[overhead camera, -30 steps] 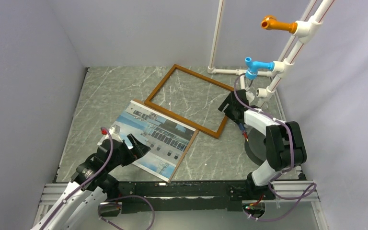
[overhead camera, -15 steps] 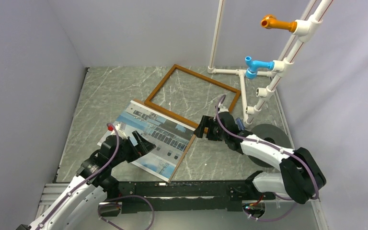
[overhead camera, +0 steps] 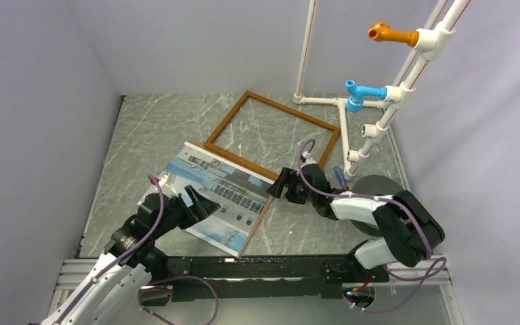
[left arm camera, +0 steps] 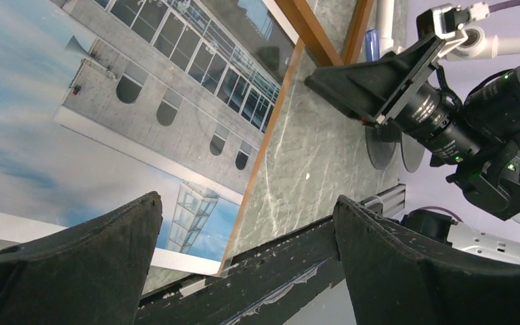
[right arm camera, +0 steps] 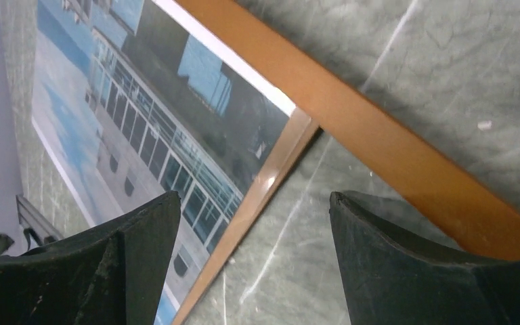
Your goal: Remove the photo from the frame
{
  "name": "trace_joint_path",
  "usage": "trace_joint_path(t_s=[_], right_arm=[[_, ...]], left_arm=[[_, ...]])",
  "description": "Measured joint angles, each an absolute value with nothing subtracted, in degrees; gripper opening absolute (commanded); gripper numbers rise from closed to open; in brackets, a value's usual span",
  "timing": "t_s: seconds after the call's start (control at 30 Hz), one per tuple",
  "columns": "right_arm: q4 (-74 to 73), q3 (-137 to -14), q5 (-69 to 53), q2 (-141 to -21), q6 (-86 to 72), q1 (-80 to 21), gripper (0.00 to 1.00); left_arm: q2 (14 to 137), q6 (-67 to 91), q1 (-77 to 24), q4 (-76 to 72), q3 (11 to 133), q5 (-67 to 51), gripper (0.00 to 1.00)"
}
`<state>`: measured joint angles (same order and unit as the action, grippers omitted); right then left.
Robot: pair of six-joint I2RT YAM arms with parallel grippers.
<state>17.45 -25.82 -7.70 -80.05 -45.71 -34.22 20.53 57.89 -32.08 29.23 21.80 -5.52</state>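
Observation:
The photo (overhead camera: pixel 213 196) lies flat, picture up, at front left, its light-brown edge showing on the right side. The frame (overhead camera: pixel 227 126) lies hollow behind it, marble visible through it; its near rail meets the photo's far edge. My left gripper (overhead camera: pixel 200 204) is open and empty over the photo's near left part. My right gripper (overhead camera: pixel 283 184) is open and empty, low by the photo's right corner and the frame's near rail. In the left wrist view the gripper (left arm camera: pixel 247 200) hangs above the photo (left arm camera: pixel 108 101). In the right wrist view the gripper (right arm camera: pixel 254 196) straddles the photo's edge (right arm camera: pixel 108 122) beside the frame (right arm camera: pixel 379 162).
A white pipe rack (overhead camera: pixel 379 115) with orange and blue fittings stands at the back right. A dark round disc (overhead camera: pixel 376 193) lies beneath my right arm. A black rail (overhead camera: pixel 277 267) runs along the near edge. Grey walls close both sides.
My right arm has swung from the frame's right corner down and left to the photo's right corner. My left gripper has shifted only slightly over the photo.

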Motion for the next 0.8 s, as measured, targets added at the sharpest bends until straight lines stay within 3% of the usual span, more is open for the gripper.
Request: trace_joint_path(t_s=[0.8], right_arm=[[25.7,-36.8,-7.9,-95.2,-41.1,-39.4,0.82]], left_arm=[[17.1,56.1,-32.1,39.1,29.9,-1.8,0.99]])
